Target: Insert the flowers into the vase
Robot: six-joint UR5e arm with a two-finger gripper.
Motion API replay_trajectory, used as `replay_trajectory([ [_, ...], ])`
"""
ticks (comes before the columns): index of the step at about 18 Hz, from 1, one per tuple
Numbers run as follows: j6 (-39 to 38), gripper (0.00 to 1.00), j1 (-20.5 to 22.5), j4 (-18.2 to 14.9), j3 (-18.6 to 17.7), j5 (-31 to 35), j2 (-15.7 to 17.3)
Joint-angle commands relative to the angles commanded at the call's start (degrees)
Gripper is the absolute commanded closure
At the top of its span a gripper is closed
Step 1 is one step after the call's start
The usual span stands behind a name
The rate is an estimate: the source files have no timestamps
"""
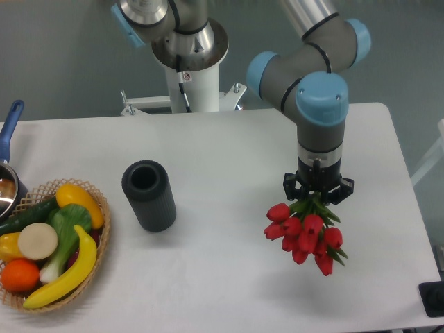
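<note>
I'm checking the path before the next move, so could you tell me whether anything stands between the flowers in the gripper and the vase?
Nothing visible does. The gripper holds the flowers to the right of the vase, with only bare table between them. The basket sits beyond the vase, on its left.

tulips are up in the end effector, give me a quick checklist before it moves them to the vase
1. Tulips gripped: ok, the end effector is shut on the stems, buds hanging below it.
2. Grip firmness: cannot tell, leaves hide the contact.
3. Vase upright, mouth open: ok, the mouth looks empty.
4. Path to the vase: ok, only bare table lies between them.
5. Basket clear of the vase: ok, it sits apart on the vase's far side from the tulips.
6. Bunch orientation: not ok, buds point down, stems up in the end effector.
</note>
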Motion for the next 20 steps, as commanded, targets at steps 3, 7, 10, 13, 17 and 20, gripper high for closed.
replay_trajectory([
  [3, 0.0, 1.0, -0.53, 2.3, 0.17, -5.11, 1.4],
  [7, -0.26, 1.0, -1.14, 2.3, 2.28, -16.07, 2.37],
  [10, -6.13, 1.0, -0.53, 2.39, 3.86, -32.84, 2.29],
  [13, -6.68, 1.0, -0.35, 2.48, 4.66, -38.25, 2.37],
  [17, -6.77, 0.93, 0.08, 7.66, 2.3, -53.24, 2.55],
  [20, -6.59, 0.93, 1.14, 7.75, -1.74, -59.34, 5.88],
])
